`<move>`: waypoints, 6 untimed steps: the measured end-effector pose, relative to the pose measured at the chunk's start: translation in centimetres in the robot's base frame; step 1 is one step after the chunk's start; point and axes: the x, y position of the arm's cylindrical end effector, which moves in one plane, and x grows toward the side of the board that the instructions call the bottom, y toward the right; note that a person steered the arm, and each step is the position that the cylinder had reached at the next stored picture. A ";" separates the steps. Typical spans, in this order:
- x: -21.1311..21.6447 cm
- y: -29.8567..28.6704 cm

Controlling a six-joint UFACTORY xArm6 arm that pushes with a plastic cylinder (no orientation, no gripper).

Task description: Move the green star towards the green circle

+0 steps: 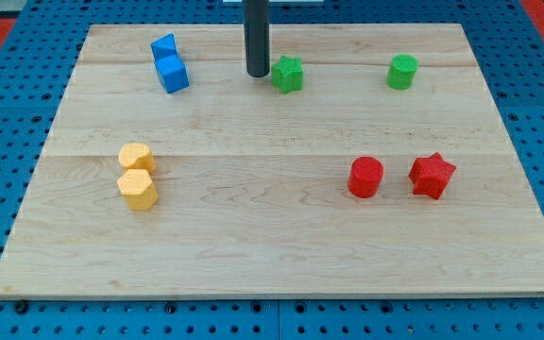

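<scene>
Green star (288, 74): near the view's top edge of the counter (272, 236), about mid-width. Green circle (402, 72): well apart to the view's right, in the same row. My tip (258, 73): just beside the star on the view's left, contact not confirmable. No fingers fitted; bare rod, nothing held. Star lies between tip and circle, so a straight push toward the view's right looks sufficient. Path between the two green blocks unobstructed.

Green star (288, 74) and green circle (402, 72), two blue blocks (169, 62), two yellow (137, 177), two red (401, 177) (pale wooden board (272, 236))
</scene>
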 end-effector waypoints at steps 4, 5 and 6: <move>0.0 8.8; 0.0 8.8; 0.0 10.0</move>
